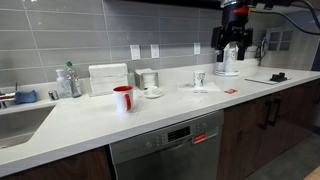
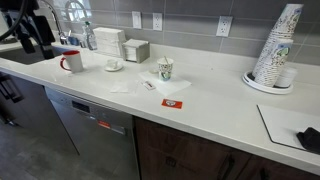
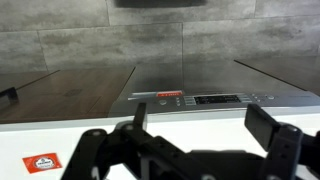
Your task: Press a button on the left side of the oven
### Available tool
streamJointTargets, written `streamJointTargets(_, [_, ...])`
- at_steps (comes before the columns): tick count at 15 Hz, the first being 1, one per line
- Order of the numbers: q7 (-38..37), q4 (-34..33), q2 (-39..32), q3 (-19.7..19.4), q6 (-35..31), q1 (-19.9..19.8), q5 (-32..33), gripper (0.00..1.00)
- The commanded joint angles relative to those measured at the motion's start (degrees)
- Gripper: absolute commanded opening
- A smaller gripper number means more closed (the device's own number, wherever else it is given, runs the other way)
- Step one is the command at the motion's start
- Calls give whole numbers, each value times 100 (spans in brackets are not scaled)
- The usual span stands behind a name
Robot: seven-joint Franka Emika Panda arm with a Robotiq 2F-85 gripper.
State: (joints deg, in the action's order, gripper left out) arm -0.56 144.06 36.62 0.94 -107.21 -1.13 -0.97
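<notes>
The oven [image 1: 165, 155] is the stainless-steel appliance set under the white counter, with a narrow top control strip and a small red label [image 1: 203, 137]. It shows in both exterior views [image 2: 95, 125]. In the wrist view its control strip [image 3: 215, 99] and red label [image 3: 170, 94] lie just past the counter edge. My gripper [image 1: 229, 55] hangs high above the counter, roughly over the oven, open and empty. It also shows in an exterior view [image 2: 35, 35]. In the wrist view its two fingers [image 3: 200, 118] stand wide apart.
On the counter stand a red mug [image 1: 123, 98], a paper cup [image 1: 199, 79], a napkin box [image 1: 108, 78], a bottle [image 1: 68, 80] and a stack of cups [image 2: 275, 50]. A red sticker [image 3: 40, 162] lies near the front edge. A sink [image 1: 15, 125] and dark cabinets [image 1: 270, 120] flank the oven.
</notes>
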Motion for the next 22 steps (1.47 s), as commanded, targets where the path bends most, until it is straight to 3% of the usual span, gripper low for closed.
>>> streamJointTargets(1, [-555, 283, -42, 351, -75, 228, -252, 100])
streamJointTargets(2, [-27, 0, -6, -10, 13, 52, -10, 100])
streamJointTargets(7, [-32, -11, -3, -6, 14, 69, -10, 100])
streamJointTargets(18, [-483, 120, -509, 554, -443, 521, -347, 100])
streamJointTargets(22, [-449, 231, -515, 585, -834, 620, -363, 100])
